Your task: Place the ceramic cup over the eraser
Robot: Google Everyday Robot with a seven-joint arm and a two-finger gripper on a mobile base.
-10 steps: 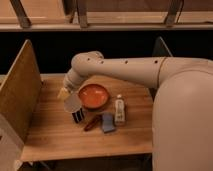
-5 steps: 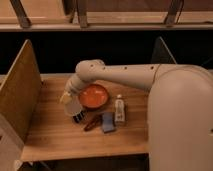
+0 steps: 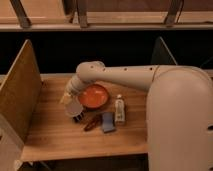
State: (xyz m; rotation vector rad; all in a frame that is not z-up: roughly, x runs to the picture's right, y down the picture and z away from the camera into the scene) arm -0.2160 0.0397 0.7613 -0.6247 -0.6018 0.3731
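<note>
The gripper (image 3: 69, 100) is seen left of the tabletop's middle, beside the orange bowl (image 3: 93, 96). The ceramic cup (image 3: 74, 107) is held at its tip, just above the eraser (image 3: 78, 117), which is partly hidden beneath it, nearer the front edge.

An orange bowl (image 3: 93, 96), white bottle (image 3: 119, 109), light blue pad (image 3: 107, 121) and small reddish-brown object (image 3: 92, 123) sit on the wooden surface (image 3: 55, 135).

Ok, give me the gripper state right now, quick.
Gripper: at the table's left side, beside the orange bowl, with the ceramic cup at its tip, directly above the eraser. Shut, holding the cup.
</note>
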